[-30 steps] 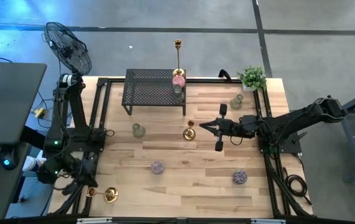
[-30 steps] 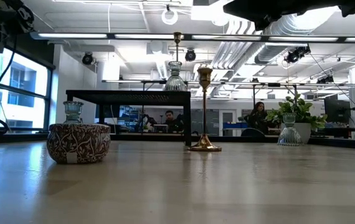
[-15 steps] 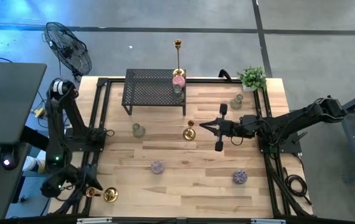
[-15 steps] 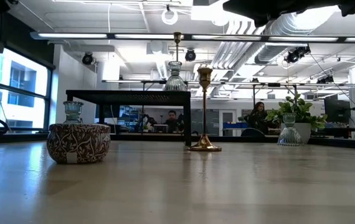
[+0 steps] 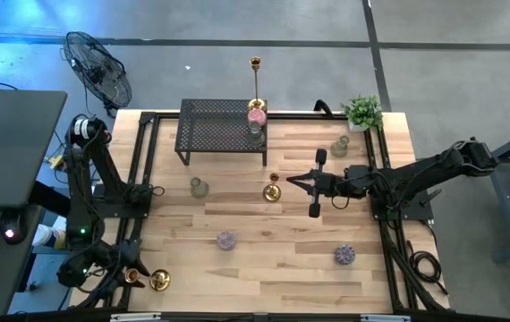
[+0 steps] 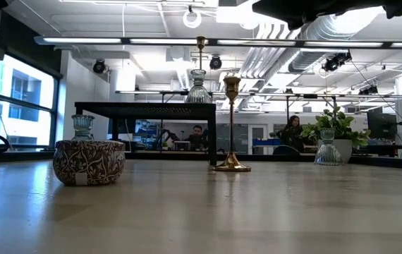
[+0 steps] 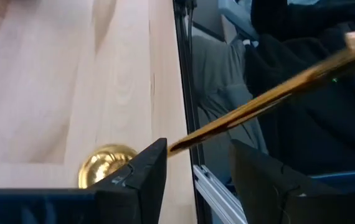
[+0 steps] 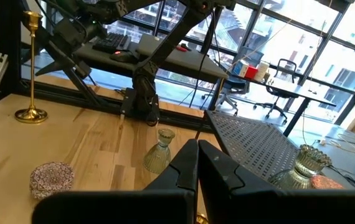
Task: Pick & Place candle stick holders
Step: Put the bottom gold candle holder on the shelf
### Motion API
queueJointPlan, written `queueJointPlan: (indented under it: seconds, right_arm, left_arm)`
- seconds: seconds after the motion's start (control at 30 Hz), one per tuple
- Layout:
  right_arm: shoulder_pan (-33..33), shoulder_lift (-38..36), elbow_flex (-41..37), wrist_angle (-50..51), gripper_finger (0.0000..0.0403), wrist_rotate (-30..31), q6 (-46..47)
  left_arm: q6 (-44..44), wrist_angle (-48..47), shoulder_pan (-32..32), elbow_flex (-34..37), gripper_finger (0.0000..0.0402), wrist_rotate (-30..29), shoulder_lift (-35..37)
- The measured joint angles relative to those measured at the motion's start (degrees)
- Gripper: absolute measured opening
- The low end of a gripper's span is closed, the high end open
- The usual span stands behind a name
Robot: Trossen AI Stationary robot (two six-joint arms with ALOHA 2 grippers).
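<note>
A gold candlestick stands upright on its round base at the table's near left corner; it also shows in the right wrist view. My left gripper is open just left of it. In the left wrist view, its fingers stand beside the lower stem, and I cannot tell whether they touch it. A second gold candlestick stands mid-table. My right gripper hangs shut and empty just right of it, above the table. A third candlestick stands at the rack's far right corner.
A black mesh rack at the far side carries a pink holder and a pale glass one. Pale green holders and purple patterned holders stand on the table. A potted plant is at the far right.
My left arm's upper part has swung toward the table's left edge, while its gripper has stayed by the gold candlestick at the near left corner. The candlestick has stayed upright.
</note>
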State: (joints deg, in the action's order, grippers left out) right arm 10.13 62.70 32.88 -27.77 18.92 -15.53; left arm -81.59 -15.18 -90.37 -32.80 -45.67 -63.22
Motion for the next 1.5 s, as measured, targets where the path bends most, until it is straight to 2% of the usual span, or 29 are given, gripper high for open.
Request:
queueJointPlan:
  seconds: [0.73, 1.0, 1.13, 1.33, 1.4, 1.5]
  right_arm:
    - [0.0, 0.0, 0.0, 0.02, 0.0002, 0.0, 0.0]
    - [0.0, 0.0, 0.0, 0.04, 0.0002, 0.0, 0.0]
    - [0.0, 0.0, 0.0, 0.04, 0.0001, 0.0, 0.0]
    - [0.0, 0.0, 0.0, 0.07, 0.0001, 0.0, 0.02]
    - [0.0, 0.0, 0.0, 0.07, 0.0001, 0.0, 0.0]
    - [0.0, 0.0, 0.0, 0.07, 0.0001, 0.0, 0.01]
  left_arm:
    - [10.98, 0.02, 0.02, -0.07, 0.0166, -11.98, 0.02]
    - [14.37, 0.11, 0.02, -0.07, 0.0162, -14.71, 1.07]
    - [18.17, 0.59, 0.02, -0.07, 0.0127, -14.99, 2.57]
    - [27.7, 1.73, 0.02, -0.07, 0.0021, -15.02, 4.88]
    - [30.04, 1.84, 0.13, -0.07, 0.0011, -15.6, 6.42]
    - [35.48, 1.7, 2.96, -0.31, 0.002, -16.64, 9.88]
